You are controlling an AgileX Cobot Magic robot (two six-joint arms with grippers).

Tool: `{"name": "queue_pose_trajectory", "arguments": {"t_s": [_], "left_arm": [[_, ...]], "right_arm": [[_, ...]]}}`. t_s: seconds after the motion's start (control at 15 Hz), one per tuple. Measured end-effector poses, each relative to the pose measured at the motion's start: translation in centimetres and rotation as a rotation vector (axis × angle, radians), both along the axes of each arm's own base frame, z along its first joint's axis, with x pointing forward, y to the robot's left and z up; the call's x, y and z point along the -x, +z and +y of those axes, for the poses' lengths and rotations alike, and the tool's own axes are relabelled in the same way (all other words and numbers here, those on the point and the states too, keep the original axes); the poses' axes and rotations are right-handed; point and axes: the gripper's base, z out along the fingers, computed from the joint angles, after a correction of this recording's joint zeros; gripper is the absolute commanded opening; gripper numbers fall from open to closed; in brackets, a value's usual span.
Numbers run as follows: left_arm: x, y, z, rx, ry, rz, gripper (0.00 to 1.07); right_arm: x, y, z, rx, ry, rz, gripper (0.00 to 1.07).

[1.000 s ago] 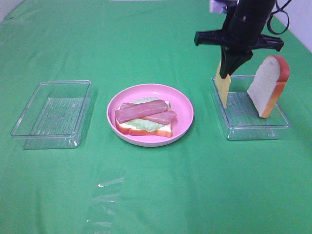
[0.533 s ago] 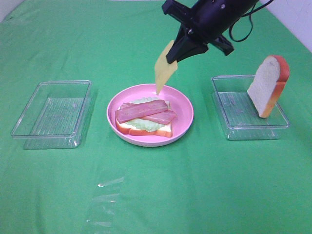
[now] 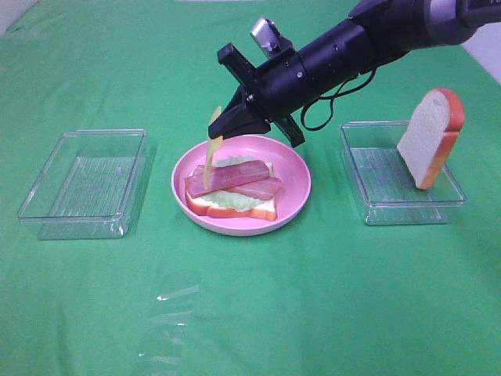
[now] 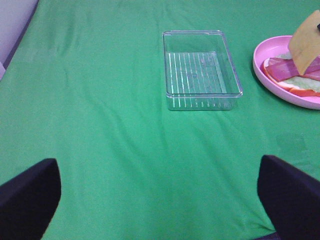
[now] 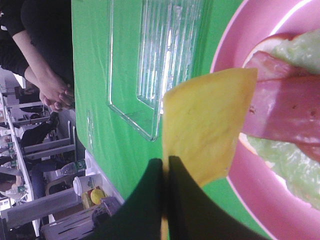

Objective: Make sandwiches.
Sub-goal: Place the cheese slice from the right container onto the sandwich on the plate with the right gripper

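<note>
On the pink plate lies a half-built sandwich: a bread slice with lettuce and two bacon strips on top. My right gripper reaches across from the right and is shut on a yellow cheese slice, which hangs edge-on over the left end of the bacon. In the right wrist view the cheese is pinched between the black fingers, above the bacon. A second bread slice leans upright in the right clear tray. The left gripper's fingers are spread wide, empty, over bare cloth.
An empty clear tray stands left of the plate, also in the left wrist view. A green cloth covers the table. A patch of clear film lies on the cloth near the front.
My right gripper has carried the cheese slice from the right tray leftward across to the plate and holds it over the bacon. The upright bread slice and left arm have not moved.
</note>
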Motion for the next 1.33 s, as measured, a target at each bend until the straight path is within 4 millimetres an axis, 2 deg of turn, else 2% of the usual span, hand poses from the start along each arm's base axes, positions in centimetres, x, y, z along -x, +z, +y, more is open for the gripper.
{"name": "queue_pose_trajectory", "arguments": {"t_s": [0.13,0.33,0.53,1.2,1.27,1.33], "left_arm": [[0.0,0.0,0.0,0.000,0.000,0.000,1.00],[0.0,0.0,0.0,0.000,0.000,0.000,1.00],[0.0,0.0,0.0,0.000,0.000,0.000,1.00],[0.0,0.0,0.0,0.000,0.000,0.000,1.00],[0.0,0.0,0.0,0.000,0.000,0.000,1.00],[0.0,0.0,0.0,0.000,0.000,0.000,1.00]], "right_arm": [[-0.2,-0.7,0.1,-0.011,-0.017,0.015,0.00],[-0.2,-0.7,0.5,-0.041,-0.027,0.021,0.00],[0.2,-2.1,1.7,-0.019,-0.006,0.028,0.00],[0.0,-3.0,-0.5,0.239,0.035,-0.052,0.00],[0.0,-3.0,-0.6,0.248,0.038,-0.054,0.15],[0.0,-3.0,-0.6,0.257,0.041,-0.059,0.38]]}}
